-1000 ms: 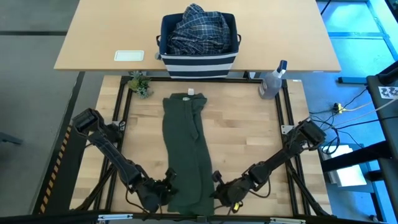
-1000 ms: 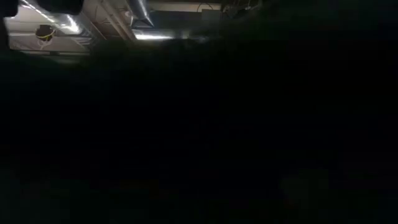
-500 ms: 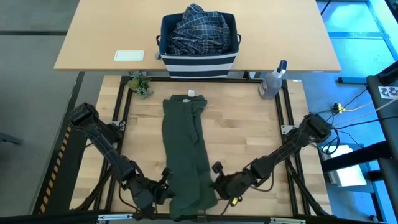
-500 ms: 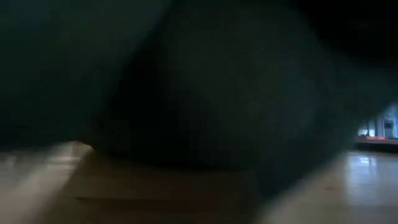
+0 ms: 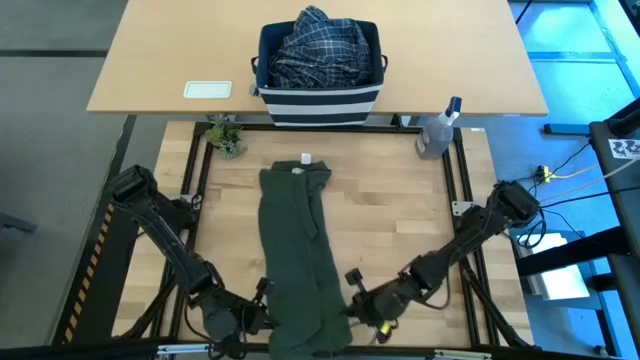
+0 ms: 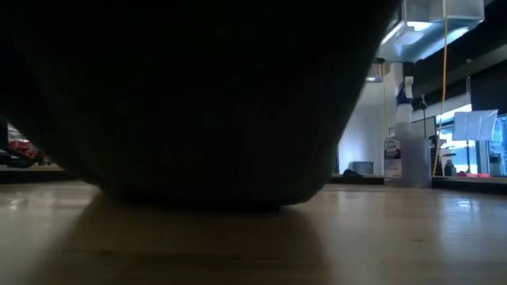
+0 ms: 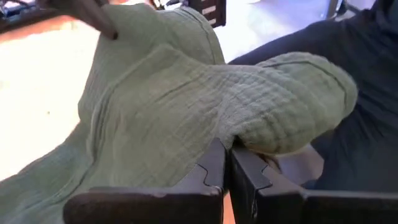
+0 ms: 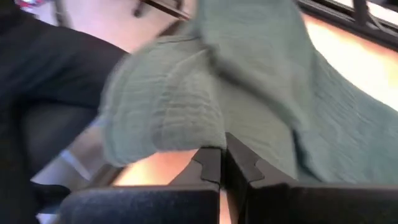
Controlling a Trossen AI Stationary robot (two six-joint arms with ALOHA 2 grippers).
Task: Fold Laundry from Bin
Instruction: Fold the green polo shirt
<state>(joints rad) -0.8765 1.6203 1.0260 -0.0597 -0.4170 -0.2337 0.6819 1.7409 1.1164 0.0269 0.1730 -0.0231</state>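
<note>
The dark olive-green garment (image 5: 300, 250) lies folded in a long strip down the table's middle, its far end (image 5: 298, 172) flat on the wood. It fills most of the low view (image 6: 198, 103). My left gripper (image 5: 265, 312) is shut on the garment's near left corner. My right gripper (image 5: 350, 303) is shut on its near right corner. The navy striped bin (image 5: 320, 95) stands beyond the table's far edge with the blue-and-white plaid shirt (image 5: 320, 45) heaped in it. The black garment is hidden. My left gripper pinches the garment's near-end edge (image 7: 239, 140) between its two fingers, coming low from the table's left. The cloth bunches up over the fingertips; how many layers I cannot tell. The rest of the garment trails away on the table. My right gripper pinches the garment's near-end edge (image 8: 208, 140) between its two fingers, coming low from the table's right. The cloth bulges over the fingertips; how many layers I cannot tell. The rest lies on the table.
A clear spray bottle (image 5: 438, 130) stands at the table's far right corner and also shows in the low view (image 6: 408, 150). A small plant (image 5: 225, 135) sits at the far left corner. A white card (image 5: 207, 89) lies on the far desk. Bare wood flanks the garment.
Both grippers have moved up, staying shut on the garment's near corners. The whole garment has slid along the table toward the near edge. Its far end has come away from the far edge.
</note>
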